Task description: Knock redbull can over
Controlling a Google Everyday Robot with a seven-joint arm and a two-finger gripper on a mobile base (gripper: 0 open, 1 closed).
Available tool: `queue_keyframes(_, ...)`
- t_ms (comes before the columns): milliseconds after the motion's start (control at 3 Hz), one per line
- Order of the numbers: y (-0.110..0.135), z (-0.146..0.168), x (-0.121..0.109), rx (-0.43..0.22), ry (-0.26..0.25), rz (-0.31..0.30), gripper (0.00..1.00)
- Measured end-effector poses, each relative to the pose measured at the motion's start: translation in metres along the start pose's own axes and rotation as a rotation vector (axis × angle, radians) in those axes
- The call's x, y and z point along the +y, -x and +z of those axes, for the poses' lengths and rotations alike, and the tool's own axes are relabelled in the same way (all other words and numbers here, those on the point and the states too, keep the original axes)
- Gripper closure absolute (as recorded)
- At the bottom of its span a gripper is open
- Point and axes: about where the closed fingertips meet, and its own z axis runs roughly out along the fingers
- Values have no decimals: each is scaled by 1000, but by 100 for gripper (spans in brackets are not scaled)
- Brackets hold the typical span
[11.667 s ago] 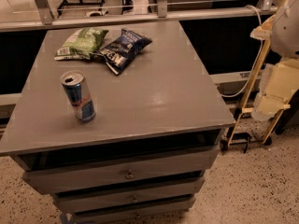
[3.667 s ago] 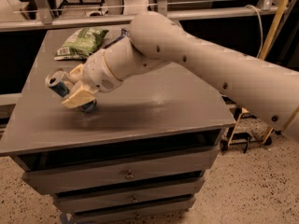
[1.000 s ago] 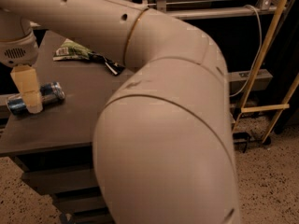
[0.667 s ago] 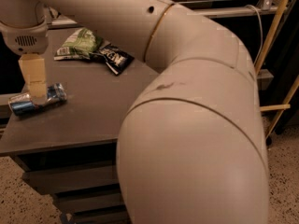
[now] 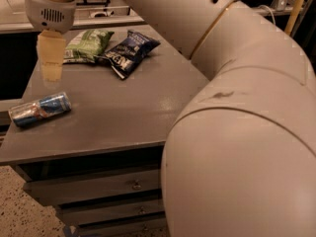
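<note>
Our tool hangs over the left part of the desk, clear of everything; we cannot tell how far open it is, and we see nothing in its hold. Below it and nearer the front-left edge, the redbull can lies on its side. At the back, a green snack bag lies just beside a dark blue snack bag.

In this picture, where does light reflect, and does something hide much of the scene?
Camera view: a soft sheen lies on the grey table right of its middle; the redbull can, on its side near the left edge, is dimly lit; the gripper hangs pale above and behind it, not touching; the robot's arm hides the right half.
</note>
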Motion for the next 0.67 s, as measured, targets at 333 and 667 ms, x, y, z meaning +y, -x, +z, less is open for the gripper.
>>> queue_keyframes(333,-10,-26,1,-71,-27,31,0)
queue_keyframes(667,-10,-26,1,-71,-27,31,0)
